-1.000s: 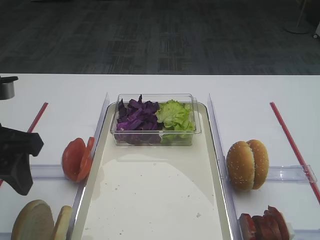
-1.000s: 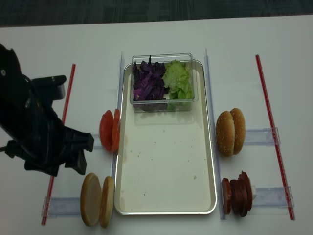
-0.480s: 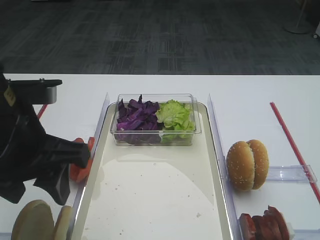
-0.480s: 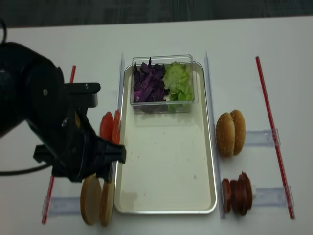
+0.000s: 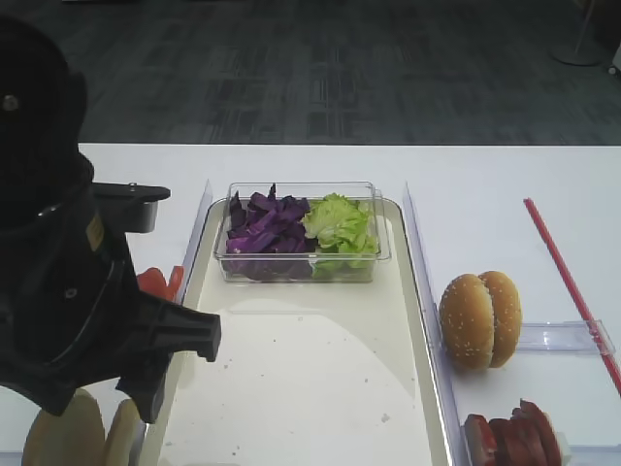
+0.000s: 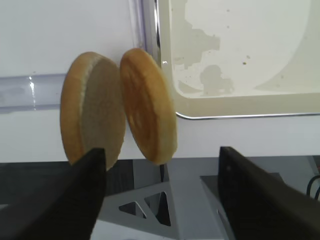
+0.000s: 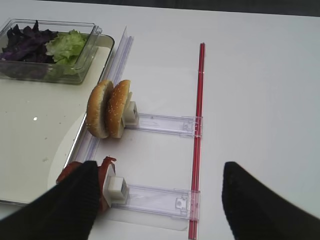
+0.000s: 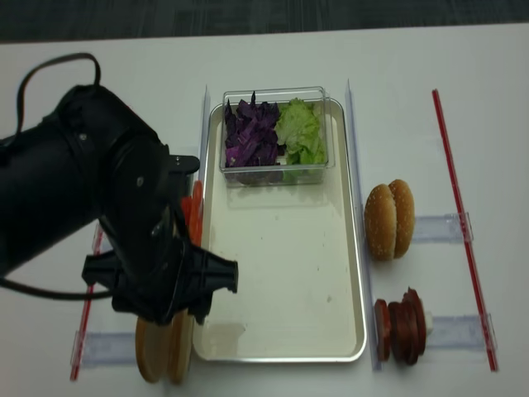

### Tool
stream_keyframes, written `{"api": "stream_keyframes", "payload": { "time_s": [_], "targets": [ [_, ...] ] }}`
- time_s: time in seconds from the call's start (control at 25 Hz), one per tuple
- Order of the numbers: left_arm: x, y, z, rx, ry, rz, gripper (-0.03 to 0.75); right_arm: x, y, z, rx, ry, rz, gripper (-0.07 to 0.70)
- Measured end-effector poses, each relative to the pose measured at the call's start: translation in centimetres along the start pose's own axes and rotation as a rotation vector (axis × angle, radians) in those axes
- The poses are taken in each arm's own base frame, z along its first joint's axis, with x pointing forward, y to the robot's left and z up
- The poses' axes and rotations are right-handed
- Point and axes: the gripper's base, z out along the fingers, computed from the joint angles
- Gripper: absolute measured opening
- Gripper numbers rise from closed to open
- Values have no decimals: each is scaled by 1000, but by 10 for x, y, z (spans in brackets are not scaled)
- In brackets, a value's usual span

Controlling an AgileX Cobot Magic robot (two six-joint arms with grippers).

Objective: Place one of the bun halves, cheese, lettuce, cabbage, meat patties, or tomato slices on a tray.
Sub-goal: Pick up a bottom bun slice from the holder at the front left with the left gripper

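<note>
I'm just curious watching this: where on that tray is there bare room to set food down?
The tray is bare from the clear tub of cabbage and lettuce down to its near rim. Its left edge is crowded: tomato slices, flat bun halves and the left arm.

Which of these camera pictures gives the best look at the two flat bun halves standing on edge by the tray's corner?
The left wrist view: the bun halves fill it, upright, side by side, mostly unobstructed. In the current exterior high view the left arm covers part of them. The right wrist view misses them.
</note>
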Motion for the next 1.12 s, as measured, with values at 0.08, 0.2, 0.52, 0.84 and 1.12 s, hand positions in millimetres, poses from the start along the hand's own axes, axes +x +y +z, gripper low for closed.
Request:
{"api": "stream_keyframes", "payload": {
  "time_s": [0.08, 0.2, 0.52, 0.84, 1.12],
  "targets": [
    [0, -3, 2, -11, -2, 0, 452, 0, 0, 0, 0, 0, 0, 537],
    [0, -7, 7, -38, 2, -1, 452, 0, 0, 0, 0, 0, 0, 537],
    [-3, -12, 18, -103, -4, -14, 452, 0, 0, 0, 0, 0, 0, 537],
    [-4, -21, 28, -130, 1, -2, 452, 0, 0, 0, 0, 0, 0, 537],
    [-7, -25, 39, -159, 20, 0, 452, 0, 0, 0, 0, 0, 0, 538]
  ]
}}
